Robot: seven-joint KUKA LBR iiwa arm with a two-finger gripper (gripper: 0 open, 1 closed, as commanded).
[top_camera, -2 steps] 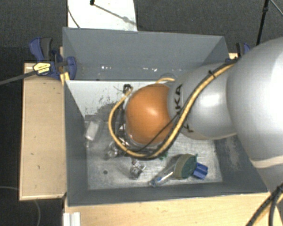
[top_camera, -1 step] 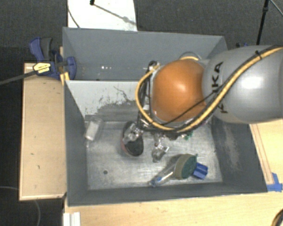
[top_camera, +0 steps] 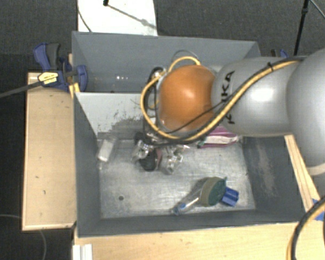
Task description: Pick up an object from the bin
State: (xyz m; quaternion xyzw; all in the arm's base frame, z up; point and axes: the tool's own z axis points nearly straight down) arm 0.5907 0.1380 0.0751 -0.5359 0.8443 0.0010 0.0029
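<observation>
Camera view: the open pincer is hanging over a small black round lump in the grey metal bin's middle; a crooked squeeze could flick it away.

Silver arm in from the right; orange-covered wrist downward; gripper low, floorward

You look down on the grey bin from above, close and a little sideways; the arm enters from the frame's right.
</observation>
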